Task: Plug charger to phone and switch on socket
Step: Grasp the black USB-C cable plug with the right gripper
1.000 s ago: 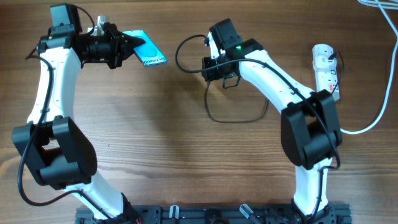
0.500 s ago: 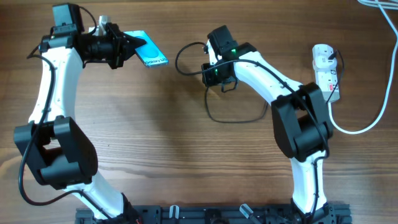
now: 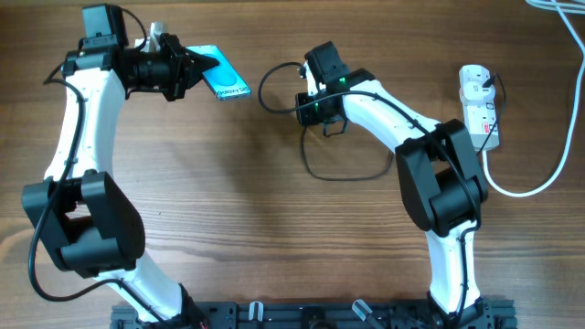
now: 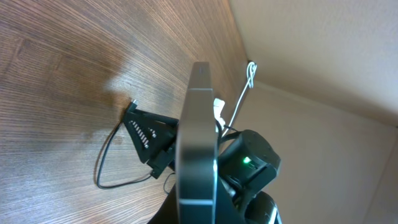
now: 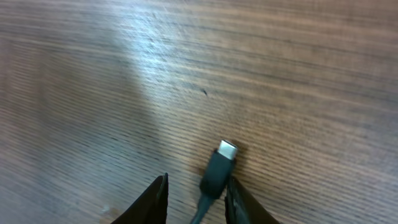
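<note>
Teal phone clamped in L tool, charger tip inside R tool, narrow gap

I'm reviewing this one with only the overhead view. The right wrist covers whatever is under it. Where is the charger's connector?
Observer: In the right wrist view, the charger pokes forward out of the right gripper, its silver end just over the bare table.
Operator: Is it clamped?
Observer: I cannot tell. The gap at the gripper's tips is wider than the connector, and any contact lower down is out of frame.
Operator: How does the phone sit in the left gripper?
Observer: The left wrist view shows the phone edge-on in the left gripper, its dark rim running straight away from the camera.
</note>
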### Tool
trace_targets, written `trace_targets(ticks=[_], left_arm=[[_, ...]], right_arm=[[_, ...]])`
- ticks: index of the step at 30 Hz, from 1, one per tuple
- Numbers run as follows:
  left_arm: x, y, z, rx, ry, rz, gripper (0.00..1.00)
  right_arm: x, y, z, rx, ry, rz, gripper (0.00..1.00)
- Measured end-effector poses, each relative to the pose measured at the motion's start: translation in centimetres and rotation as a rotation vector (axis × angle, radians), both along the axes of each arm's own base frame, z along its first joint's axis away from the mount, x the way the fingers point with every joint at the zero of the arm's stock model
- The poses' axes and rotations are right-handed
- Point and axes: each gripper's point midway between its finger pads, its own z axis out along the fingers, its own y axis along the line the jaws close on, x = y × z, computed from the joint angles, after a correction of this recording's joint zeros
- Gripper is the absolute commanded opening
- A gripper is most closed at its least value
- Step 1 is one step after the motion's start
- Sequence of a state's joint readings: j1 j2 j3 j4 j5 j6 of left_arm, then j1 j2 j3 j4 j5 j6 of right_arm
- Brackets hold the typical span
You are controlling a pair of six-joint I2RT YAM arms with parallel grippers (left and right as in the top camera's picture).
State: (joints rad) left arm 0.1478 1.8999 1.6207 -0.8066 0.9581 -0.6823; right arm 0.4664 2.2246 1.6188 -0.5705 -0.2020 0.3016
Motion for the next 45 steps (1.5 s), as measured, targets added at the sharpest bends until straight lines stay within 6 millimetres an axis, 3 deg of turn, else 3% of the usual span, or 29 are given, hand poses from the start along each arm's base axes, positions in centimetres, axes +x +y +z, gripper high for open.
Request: trace_targets(ticks=[22,25,29,37,45], left_arm=[[0.0,0.1,-0.1,0.006,0.001,0.003,0.04],[0.0,0.1,-0.1,0.006,0.001,0.003,0.04],[0.0,0.1,-0.1,0.006,0.001,0.003,0.04],[0.0,0.1,-0.1,0.006,0.002,0.003,0.04],[0.0,0.1,-0.1,0.006,0.002,0.003,0.04]], right_arm=[[-0.2,-0.8,-0.6,-0.014,0.04,-0.137,0.29],[-0.2,-0.8,-0.6,-0.015,0.041,-0.142,0.25],[-0.1,-0.8,-0.7,-0.007,0.046,-0.163,0.06],[0.1,0.0,-0.6,0.021,0.038,-0.153,0.04],[-2.9,-1.3,1.1,-0.115,0.075,-0.124,0.04]])
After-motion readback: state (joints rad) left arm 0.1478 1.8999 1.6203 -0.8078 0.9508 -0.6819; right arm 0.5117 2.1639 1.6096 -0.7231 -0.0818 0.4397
